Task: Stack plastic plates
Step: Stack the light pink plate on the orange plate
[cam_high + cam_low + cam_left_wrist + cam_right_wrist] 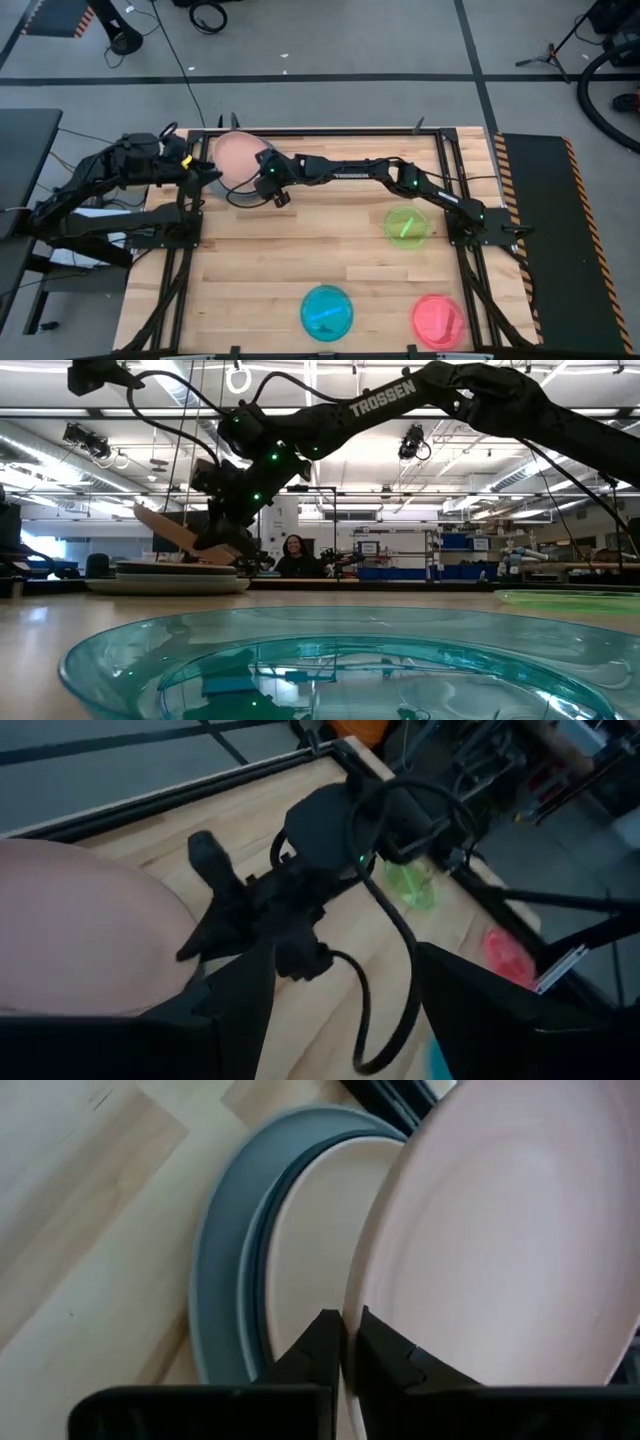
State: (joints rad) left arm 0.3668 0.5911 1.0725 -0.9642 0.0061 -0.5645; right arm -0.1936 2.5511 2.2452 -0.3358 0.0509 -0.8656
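One round salmon-pink plastic plate (520, 1230), pinched by its rim in the right gripper (345, 1342)'s fingers, should be levelled over the stacked plates (240, 1270) before release; left gripper (205, 172) fingers' state unclear.

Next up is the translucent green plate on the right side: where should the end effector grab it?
Take the round translucent green plastic plate by its raised outer rim, coming down from above. It lies flat on the wooden table, so only the thin rim fits between fingers; every side looks clear.
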